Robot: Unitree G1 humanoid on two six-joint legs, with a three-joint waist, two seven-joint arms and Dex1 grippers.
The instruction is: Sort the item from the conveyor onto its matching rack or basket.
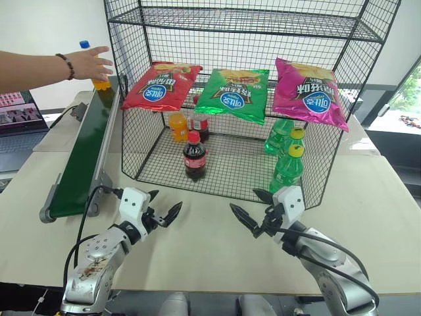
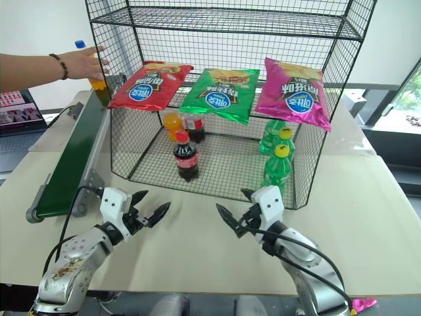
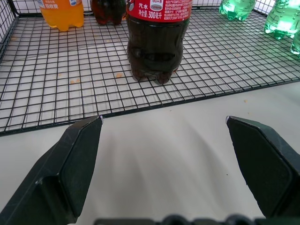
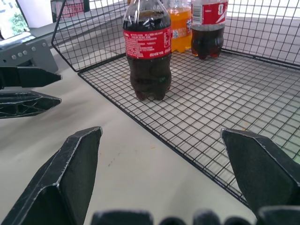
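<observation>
A: Where is the orange soda bottle?
B: Upright at the far end of the conveyor, a person's hand wrapped around it, left of the wire rack.
A: Grippers?
B: Left gripper and right gripper both spread wide, empty, above the table before the basket.

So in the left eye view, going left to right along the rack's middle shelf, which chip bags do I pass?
Red chip bag → green chip bag → pink chip bag, all lying on the middle shelf of the black wire rack.
</observation>
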